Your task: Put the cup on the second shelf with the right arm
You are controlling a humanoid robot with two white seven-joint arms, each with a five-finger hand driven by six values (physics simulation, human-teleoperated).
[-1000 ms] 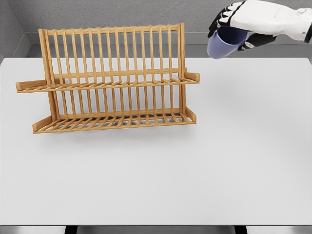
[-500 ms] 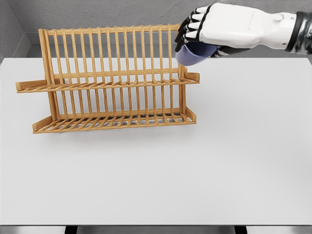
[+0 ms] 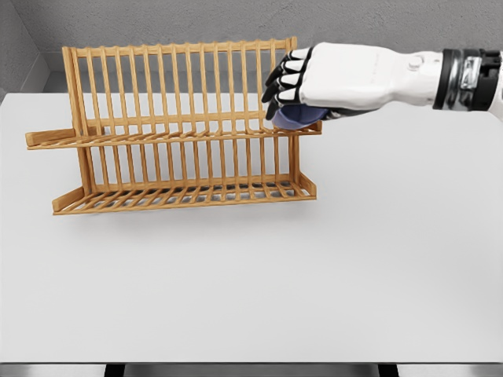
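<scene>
On the white table stands the wooden rack. The right hand reaches in from the right, fingers curled over the blue cup — it sits under the palm, at the upper shelf's right end, apparently just touching the slats.

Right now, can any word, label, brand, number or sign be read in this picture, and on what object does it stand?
None can be read. The wooden rack, the blue cup, the right hand holding it and the white table carry no print. The dark band at the wrist shows pale marks, too small to read.
</scene>
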